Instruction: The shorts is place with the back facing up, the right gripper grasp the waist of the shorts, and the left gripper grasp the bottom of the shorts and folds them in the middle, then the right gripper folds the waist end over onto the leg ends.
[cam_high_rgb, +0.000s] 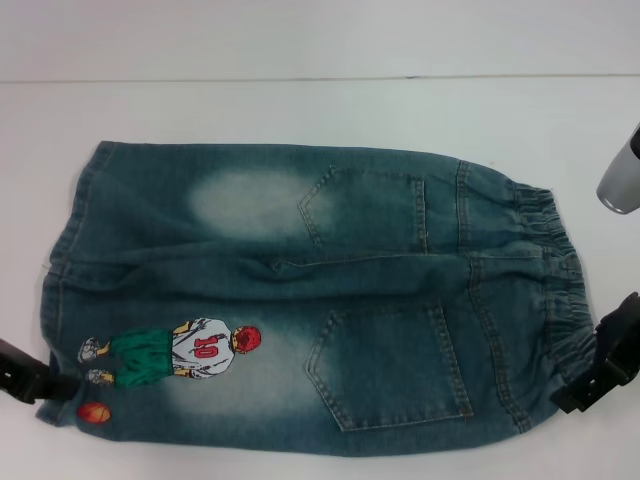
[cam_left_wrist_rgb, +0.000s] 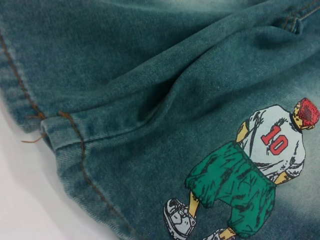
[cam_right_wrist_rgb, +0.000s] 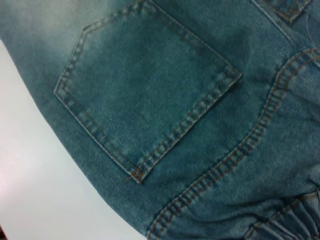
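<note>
The shorts (cam_high_rgb: 300, 300) lie flat on the white table, back up, with both patch pockets showing. The waist of the shorts (cam_high_rgb: 545, 290) points right and the leg ends (cam_high_rgb: 62, 250) point left. The number 10 player print (cam_high_rgb: 190, 355) is on the near leg. My left gripper (cam_high_rgb: 55, 385) touches the near corner of the leg hem. My right gripper (cam_high_rgb: 585, 385) sits against the near end of the waistband. The left wrist view shows the stitched hem (cam_left_wrist_rgb: 65, 135) and the print (cam_left_wrist_rgb: 255, 175) up close. The right wrist view shows a pocket (cam_right_wrist_rgb: 145, 95) and the gathered band (cam_right_wrist_rgb: 290, 220).
White table (cam_high_rgb: 300, 120) surrounds the shorts, with a seam line running across the back. A silver cylindrical arm part (cam_high_rgb: 622, 178) hangs at the right edge, beyond the far end of the waistband.
</note>
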